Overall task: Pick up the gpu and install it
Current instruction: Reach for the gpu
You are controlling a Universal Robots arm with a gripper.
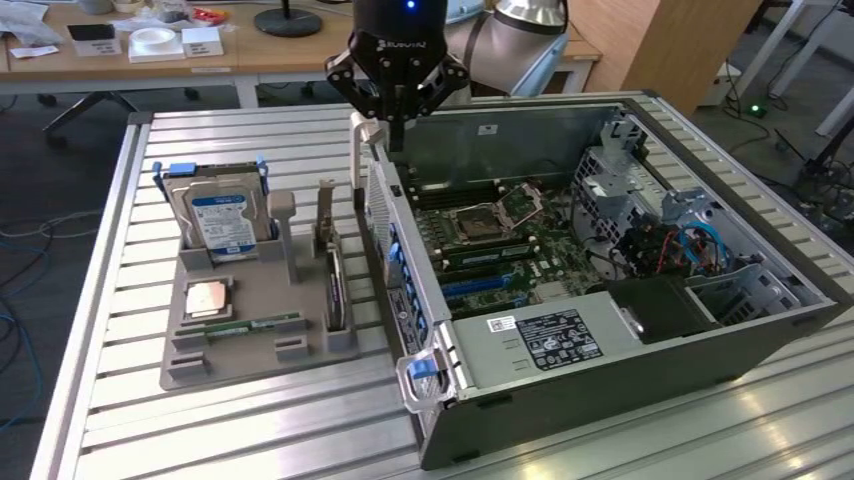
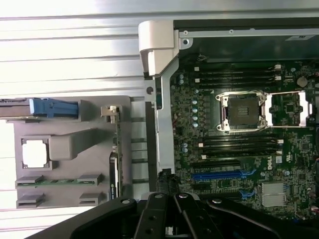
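1. Silver slatted metal bench (image 1: 120, 260) carries everything. At the exterior view's left a flat grey plastic parts tray (image 1: 187, 375) lies on it.
2. Toward the tray's left a silver hard drive with a blue-white label (image 1: 220, 222) stands upright. Lower in the frame lie a small square processor chip (image 1: 207, 298) and a narrow green memory stick (image 1: 247, 325).
3. Along the tray's right side the gpu (image 1: 334, 295), a thin green circuit-board card with a silver bracket at one end, stands on edge in its holder. It is near the case wall and nothing touches it.
4. Upper centre of the exterior view, the black pincer (image 1: 396, 125) hangs with its fingers drawn together and nothing visible between them. It is over the far end of the case's near wall, well apart from the gpu.
5. To the right, the dark grey open computer case (image 1: 601, 390) lies on its side, showing a green motherboard (image 1: 494, 250). Its blue expansion slots (image 1: 474, 287) stand bare.
6. Judged from this, the job has barely begun: the gpu is neither lifted nor seated, so both pick-up and installation remain.
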